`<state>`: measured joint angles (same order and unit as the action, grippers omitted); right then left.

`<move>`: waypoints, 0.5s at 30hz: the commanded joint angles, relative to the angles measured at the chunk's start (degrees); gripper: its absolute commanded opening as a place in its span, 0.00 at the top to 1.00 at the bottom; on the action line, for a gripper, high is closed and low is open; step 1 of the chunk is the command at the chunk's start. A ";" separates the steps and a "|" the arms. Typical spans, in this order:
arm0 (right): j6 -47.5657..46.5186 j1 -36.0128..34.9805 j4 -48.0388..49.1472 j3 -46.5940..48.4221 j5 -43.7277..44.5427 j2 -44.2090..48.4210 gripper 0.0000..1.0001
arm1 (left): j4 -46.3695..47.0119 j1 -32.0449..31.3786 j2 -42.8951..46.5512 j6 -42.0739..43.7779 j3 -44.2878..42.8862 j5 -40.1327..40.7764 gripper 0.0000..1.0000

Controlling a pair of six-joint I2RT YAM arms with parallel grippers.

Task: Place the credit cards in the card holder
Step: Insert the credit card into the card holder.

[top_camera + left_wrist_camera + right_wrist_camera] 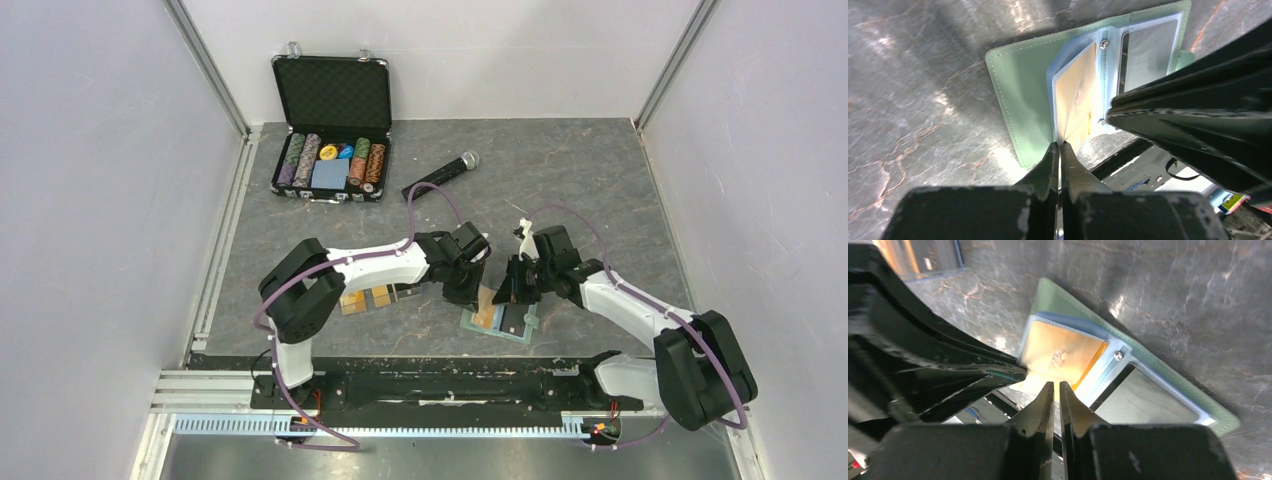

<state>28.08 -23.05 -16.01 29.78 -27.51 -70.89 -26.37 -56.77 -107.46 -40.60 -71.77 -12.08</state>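
The grey marbled surface (600, 180) carries everything. Well beyond my left gripper (1060, 152), off to its left at the far side, stands the poker chip case (332, 95) with its lid up and rows of chips inside. A black microphone (440, 175) lies between that case and my two grippers, well apart from both.

My right gripper (1055, 392) meets the left one tip to tip, both pointing down over the same spot. Right under them lies the card holder (1018, 95), opened flat, its sage-green cover on the surface and its light blue sleeves facing up. The leaf on my left gripper's side holds a card. The leaf on my right gripper's side shows only a clear window.

Behind my left gripper, under that forearm, a few loose cards (372, 299) lie side by side on the surface, orange and dark ones, near the holder but not touching it.

The gold-tan card (1075, 100) is tucked in the blue sleeve, and the sleeve's near corner runs up to my fingertips. My left gripper is pressed together on that corner, pinching the sleeve. My right gripper's fingers stand almost together with a thin slit between them, just beside the sleeve's edge. I cannot tell whether they grip it.
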 commanded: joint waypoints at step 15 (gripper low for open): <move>-4.29 -0.15 -4.67 3.72 2.66 2.22 0.71 | -11.10 -0.53 4.77 4.17 -5.97 6.32 0.78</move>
<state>25.36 -23.05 -20.95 33.19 -25.32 -69.34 -37.47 -56.77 -103.28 -39.57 -73.65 -4.60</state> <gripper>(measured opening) 0.273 0.197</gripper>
